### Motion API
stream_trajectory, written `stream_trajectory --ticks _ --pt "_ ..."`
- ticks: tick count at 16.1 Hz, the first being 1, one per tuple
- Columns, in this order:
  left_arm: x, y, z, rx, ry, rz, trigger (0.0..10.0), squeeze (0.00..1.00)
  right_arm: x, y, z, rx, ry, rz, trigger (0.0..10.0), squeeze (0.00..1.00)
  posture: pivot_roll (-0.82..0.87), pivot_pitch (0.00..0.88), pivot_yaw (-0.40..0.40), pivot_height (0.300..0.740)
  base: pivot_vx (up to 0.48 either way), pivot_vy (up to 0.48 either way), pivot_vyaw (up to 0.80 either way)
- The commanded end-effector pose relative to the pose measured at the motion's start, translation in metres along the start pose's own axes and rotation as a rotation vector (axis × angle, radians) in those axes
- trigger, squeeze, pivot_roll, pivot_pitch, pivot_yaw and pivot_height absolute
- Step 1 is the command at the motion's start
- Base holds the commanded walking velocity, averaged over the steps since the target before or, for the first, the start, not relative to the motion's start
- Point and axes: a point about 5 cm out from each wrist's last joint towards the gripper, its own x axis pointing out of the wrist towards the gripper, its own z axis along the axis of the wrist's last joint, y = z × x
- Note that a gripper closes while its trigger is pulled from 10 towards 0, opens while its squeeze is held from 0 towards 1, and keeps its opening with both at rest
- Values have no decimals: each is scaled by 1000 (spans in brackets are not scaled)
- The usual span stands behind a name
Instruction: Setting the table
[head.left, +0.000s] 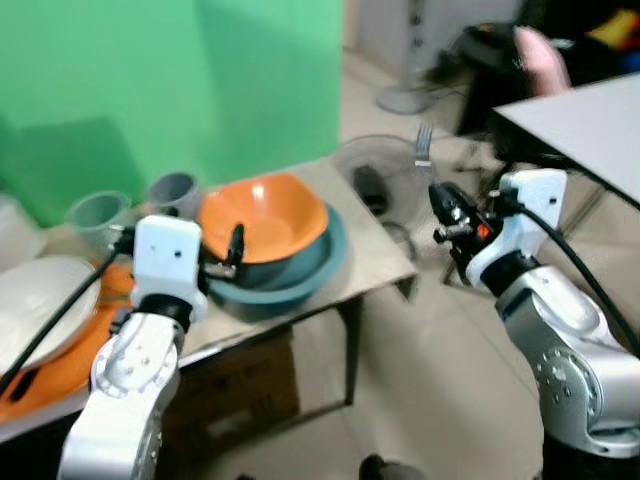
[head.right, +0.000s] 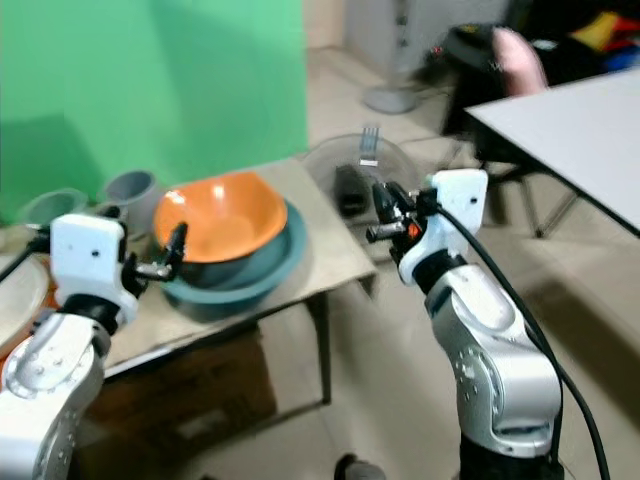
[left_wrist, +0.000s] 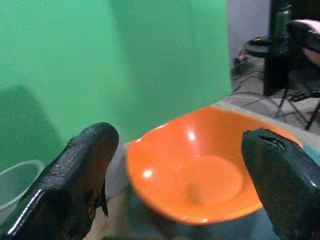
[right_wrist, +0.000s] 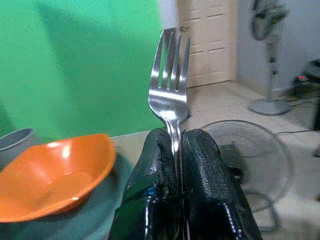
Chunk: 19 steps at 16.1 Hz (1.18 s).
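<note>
I am holding a fork (right_wrist: 170, 95) upright, pinched in my closed right hand (right_wrist: 178, 150), off the worktop's (head.left: 375, 255) edge. My left hand (left_wrist: 185, 185) is hovering open before the orange bowl (head.left: 262, 215). I should keep the fork upright while carrying it. The grey table (head.left: 590, 125) is cut off, and the part in view is bare.

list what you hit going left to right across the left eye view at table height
white plate → clear grey cup → left gripper → orange plastic bowl → steel fork held by right gripper → white table
</note>
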Motion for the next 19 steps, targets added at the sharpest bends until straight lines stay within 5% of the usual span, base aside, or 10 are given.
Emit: stream_trajectory --ticks 1,7,12,15,19 --pt "-2 3 4 10 -10 19 10000 0 1 -1 3 -12 -4 -5 10000 0 -66 0 34 740 0 0 -800" --pt "-4 5 3 5 -4 32 10000 0 3 1 2 -34 9 2 10000 0 -60 0 23 740 0 0 -800" --pt "-5 -2 1 -27 -1 8 10000 0 -2 -20 -11 -111 55 -169 10000 0 -73 0 31 740 0 0 -800" --pt "-5 -1 -2 21 -4 26 10000 0 -9 -28 -21 -161 88 -258 10000 0 -88 0 40 740 0 0 -788" --pt "-8 -5 -6 -21 8 2 10000 0 -25 -42 -36 -140 182 -338 10000 0 -99 0 39 740 0 0 -781"
